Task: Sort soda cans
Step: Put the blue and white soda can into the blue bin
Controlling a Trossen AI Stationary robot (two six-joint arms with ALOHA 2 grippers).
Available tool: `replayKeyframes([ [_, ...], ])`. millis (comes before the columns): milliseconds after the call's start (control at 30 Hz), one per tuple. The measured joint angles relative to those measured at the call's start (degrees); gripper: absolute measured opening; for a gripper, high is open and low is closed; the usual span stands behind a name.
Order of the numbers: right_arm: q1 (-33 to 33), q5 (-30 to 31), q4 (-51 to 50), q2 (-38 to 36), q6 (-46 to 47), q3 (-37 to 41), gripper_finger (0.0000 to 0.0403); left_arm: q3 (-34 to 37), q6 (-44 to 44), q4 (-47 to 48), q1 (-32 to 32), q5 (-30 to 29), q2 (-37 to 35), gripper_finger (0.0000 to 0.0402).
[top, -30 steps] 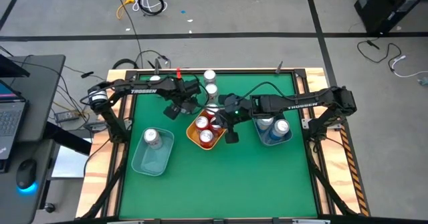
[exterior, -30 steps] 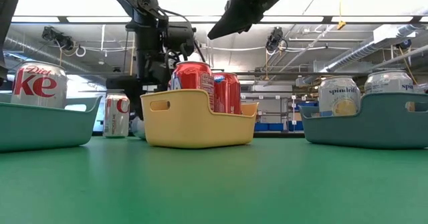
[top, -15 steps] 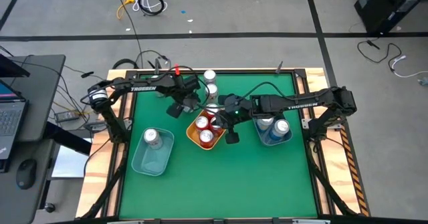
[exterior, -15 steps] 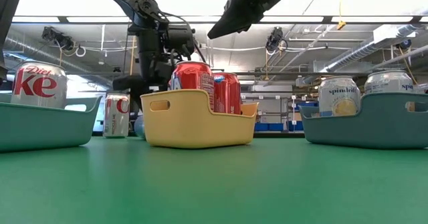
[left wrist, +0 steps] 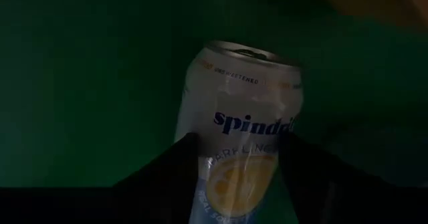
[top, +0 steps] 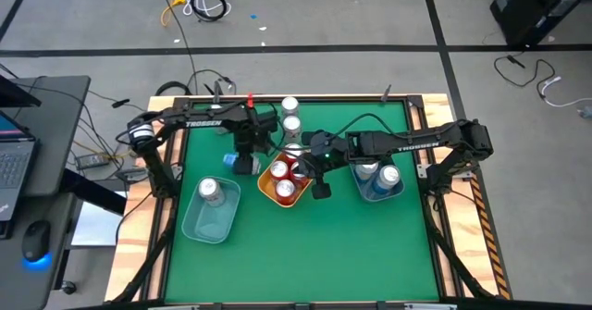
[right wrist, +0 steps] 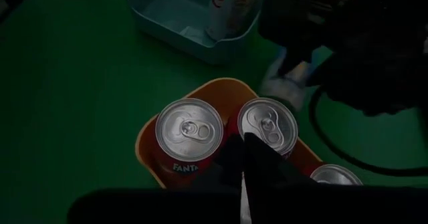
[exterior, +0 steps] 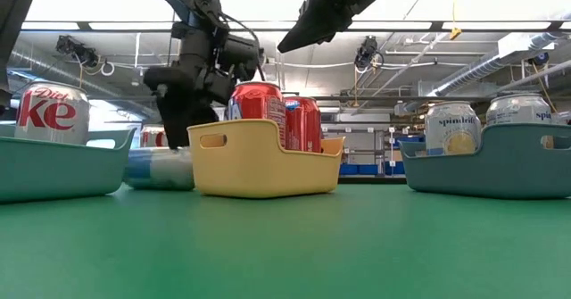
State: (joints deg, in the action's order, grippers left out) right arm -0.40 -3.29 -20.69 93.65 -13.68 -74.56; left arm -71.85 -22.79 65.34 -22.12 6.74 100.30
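High view: left tool (top: 242,162) low over a light-blue can (top: 232,162) lying on the green tabletop (top: 305,245), beside the yellow bin (top: 268,188) of red cans (top: 286,189).
Low view: that can on its side.
Left wrist view: fingers (left wrist: 167,167) straddle the can, part open.
Right wrist view: right tool (right wrist: 242,160) closed, empty, above the bin.

Light falls evenly from overhead onto the green table (top: 296,245), with only soft shadows under the arms. From table height the ceiling glows bright white, so the arms above the yellow bin (exterior: 265,161) read as dark silhouettes. The left wrist picture is very dim, its pale can (left wrist: 241,117) the one lit thing; the right wrist picture is murky too.
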Motion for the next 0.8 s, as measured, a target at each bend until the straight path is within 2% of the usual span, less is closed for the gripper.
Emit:
replayKeyframes([
  [67, 0.0, 0.0, 0.0, 0.0, 0.1, 0.0, 0.0009, -2.0, 1.8, 2.1, 0.0, 2.4, 0.3, 0.0196],
  [167, 0.0, 0.0, 0.0, 0.0, 0.2, 0.0, 0.0020, -5.9, 3.2, 4.3, -0.1, 2.9, -0.1, 0.0189],
  [333, 0.0, 0.0, 0.0, 0.0, 1.6, 0.0, 0.0038, -8.9, 4.0, 7.4, -1.2, 1.9, -0.6, 0.0149],
  [533, 1.6, -1.7, -0.3, 0.0, 6.2, 0.0, 0.0046, -8.1, 5.2, 9.6, -3.4, 1.6, -4.0, 0.0067],
  [633, 3.2, -1.4, 0.6, 0.0, 8.2, 0.0, 0.0041, -6.9, 5.2, 8.5, -4.1, 4.1, -7.3, 0.0015],
  [700, 4.4, -1.1, 2.5, 0.0, 10.1, 0.0, 0.0039, -5.3, 5.1, 8.1, -4.1, 4.6, -9.7, 0.0008],
  [800, 5.9, -1.0, 8.7, 1.5, 13.8, 0.0, 0.0038, -2.0, 5.3, 6.4, -4.2, 0.9, -13.3, 0.0006],
])
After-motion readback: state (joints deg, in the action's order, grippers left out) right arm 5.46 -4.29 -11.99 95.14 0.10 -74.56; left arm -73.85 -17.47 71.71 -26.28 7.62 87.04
